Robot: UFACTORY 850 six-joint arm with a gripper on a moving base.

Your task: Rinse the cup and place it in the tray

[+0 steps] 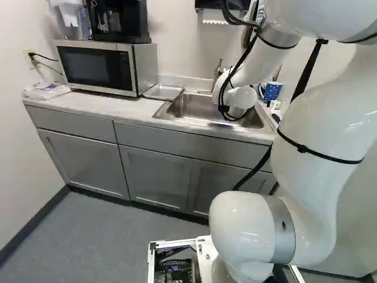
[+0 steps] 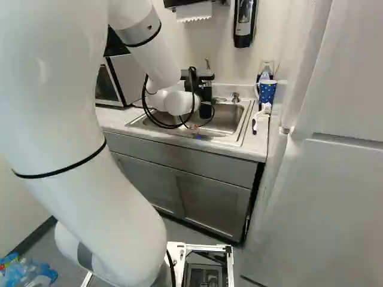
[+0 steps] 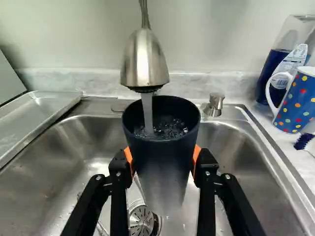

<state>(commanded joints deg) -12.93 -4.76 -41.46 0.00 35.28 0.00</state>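
Note:
The black gripper [image 2: 206, 91] is over the sink in the right base view, its fingertips not clearly seen there. In the wrist view the gripper [image 3: 163, 160] has its orange pads pressed on both sides of a dark cup [image 3: 162, 162]. The cup is upright, mouth up, beneath the metal faucet [image 3: 144, 61]. A stream of water [image 3: 147, 113] runs into it, and bubbly water shows inside. A shallow metal tray [image 3: 42, 115] lies beside the sink, on the microwave's side; it also appears in the left base view.
The sink basin [image 3: 64, 147] with its drain [image 3: 141, 220] lies below the cup. A soap pump [image 3: 214, 104] stands at its back rim. Beyond the rim opposite the tray are a spotted blue mug [image 3: 297, 101], a bottle and a brush. The microwave [image 1: 100, 66] stands beside the tray.

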